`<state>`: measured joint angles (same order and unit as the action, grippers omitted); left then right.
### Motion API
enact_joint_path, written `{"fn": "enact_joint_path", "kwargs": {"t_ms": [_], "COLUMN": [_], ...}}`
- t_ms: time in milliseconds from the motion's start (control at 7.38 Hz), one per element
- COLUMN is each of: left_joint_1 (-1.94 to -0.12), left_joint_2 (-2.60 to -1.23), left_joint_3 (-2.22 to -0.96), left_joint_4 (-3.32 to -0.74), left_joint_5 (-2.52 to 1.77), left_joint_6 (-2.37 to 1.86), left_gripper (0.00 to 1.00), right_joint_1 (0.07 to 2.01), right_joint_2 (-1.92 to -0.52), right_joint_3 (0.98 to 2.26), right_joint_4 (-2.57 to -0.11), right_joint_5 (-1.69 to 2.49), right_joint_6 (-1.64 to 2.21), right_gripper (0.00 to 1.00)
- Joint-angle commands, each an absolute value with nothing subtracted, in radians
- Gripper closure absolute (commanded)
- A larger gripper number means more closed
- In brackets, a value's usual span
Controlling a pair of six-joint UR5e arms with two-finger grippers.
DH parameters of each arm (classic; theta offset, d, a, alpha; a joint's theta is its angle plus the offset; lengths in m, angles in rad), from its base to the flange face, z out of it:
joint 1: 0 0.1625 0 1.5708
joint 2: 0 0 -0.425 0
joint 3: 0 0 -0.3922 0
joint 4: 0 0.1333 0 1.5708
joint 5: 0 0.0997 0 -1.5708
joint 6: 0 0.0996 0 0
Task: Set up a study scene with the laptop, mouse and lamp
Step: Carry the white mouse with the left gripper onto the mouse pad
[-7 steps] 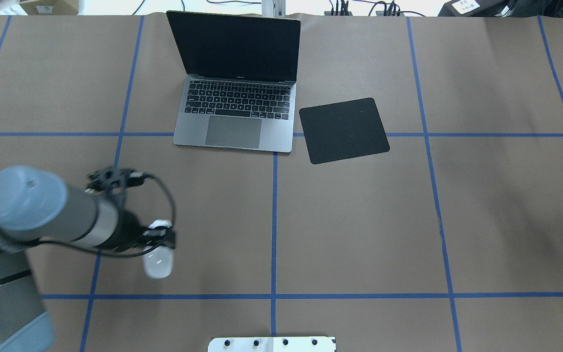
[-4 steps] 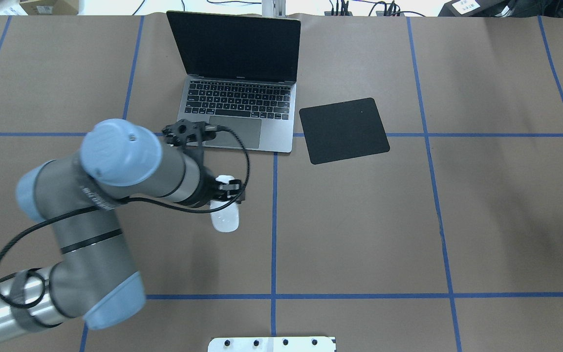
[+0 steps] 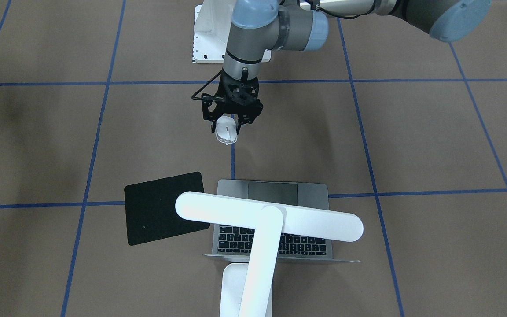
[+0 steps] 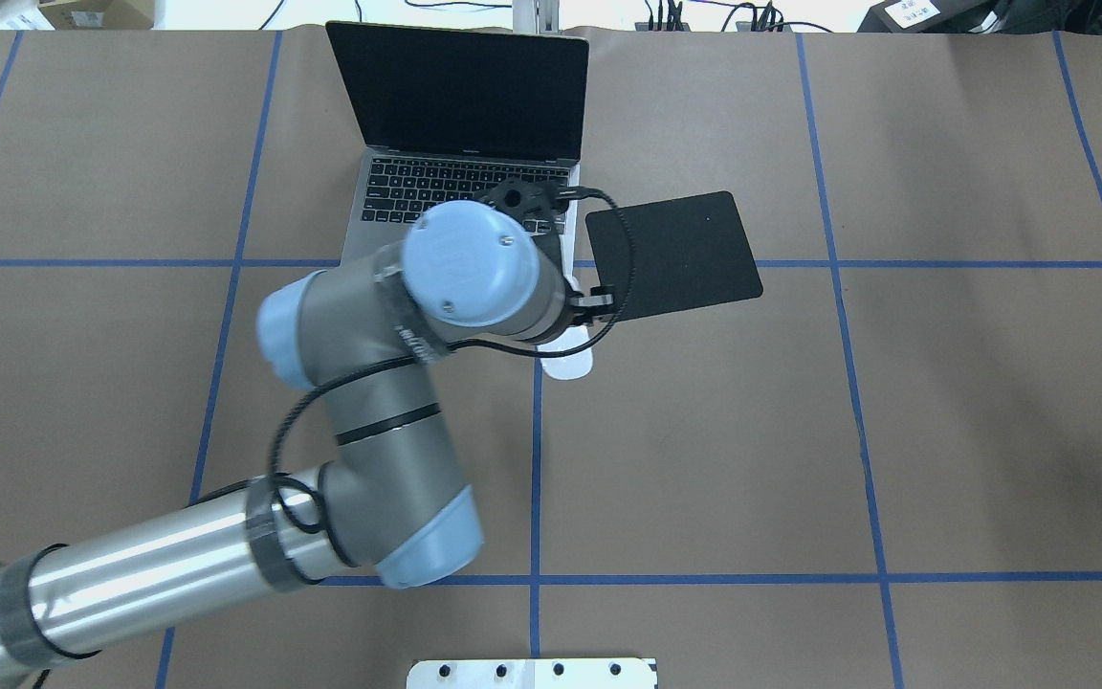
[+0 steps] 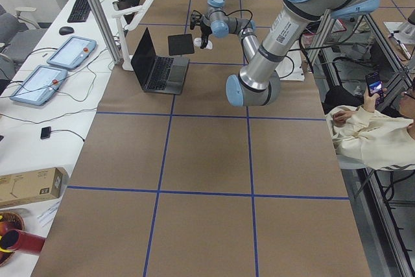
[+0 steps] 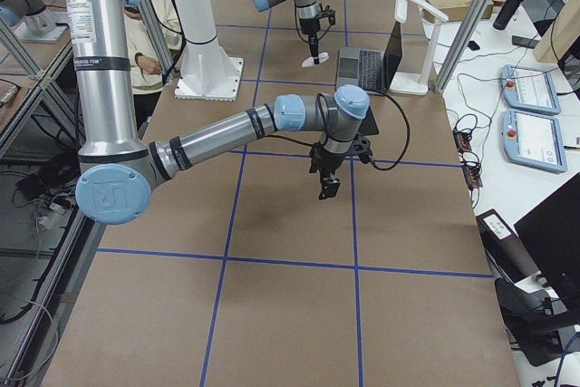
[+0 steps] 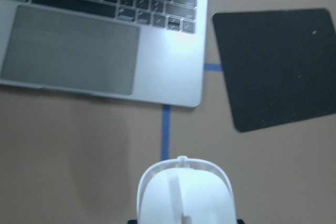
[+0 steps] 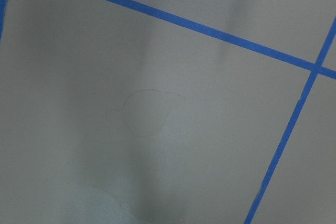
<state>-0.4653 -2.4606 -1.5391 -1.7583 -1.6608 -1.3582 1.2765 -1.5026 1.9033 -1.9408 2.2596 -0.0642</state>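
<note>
White and glossy, the mouse hangs clamped in the left end effector, held clear of the brown paper surface above a blue tape line. We see it just in front of the open laptop, near the corner closest to the black mouse pad. The white lamp stands beyond the laptop's screen, on the side away from the robot. The right end effector hovers well apart; we cannot tell whether it is released or clenched.
</note>
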Motion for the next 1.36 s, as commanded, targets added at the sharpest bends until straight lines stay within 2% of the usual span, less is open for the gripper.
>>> {"fn": "enact_joint_path", "kwargs": {"t_ms": [0, 136, 271, 949, 1084, 1220], "left_joint_1": [-0.431, -0.422, -0.42, -0.419, -0.419, -0.416], "left_joint_2": [-2.609, -2.676, -2.71, -2.709, -2.707, -2.707], "left_joint_3": [-1.308, -1.181, -1.108, -1.011, -1.0, -1.0], "left_joint_4": [-1.854, -1.909, -1.928, -2.045, -2.051, -2.051], "left_joint_5": [-1.524, -1.473, -1.43, -1.254, -1.235, -1.235], "left_joint_6": [-1.406, -1.411, -1.417, -1.414, -1.414, -1.414], "left_gripper": [0.98, 0.99, 1.0, 1.0, 0.72, 0.12], "right_joint_1": [1.305, 1.313, 1.315, 1.318, 1.318, 1.318], "right_joint_2": [-1.502, -1.502, -1.505, -1.511, -1.511, -1.511], "right_joint_3": [1.91, 1.911, 1.916, 1.917, 1.916, 1.916], "right_joint_4": [-1.94, -1.94, -1.94, -1.939, -1.939, -1.939], "right_joint_5": [2.279, 2.286, 2.286, 2.299, 2.299, 2.298], "right_joint_6": [-0.063, -0.063, -0.063, -0.064, -0.064, -0.064], "right_gripper": [0.0, 0.0, 0.0, 0.0, 0.0, 0.0]}}
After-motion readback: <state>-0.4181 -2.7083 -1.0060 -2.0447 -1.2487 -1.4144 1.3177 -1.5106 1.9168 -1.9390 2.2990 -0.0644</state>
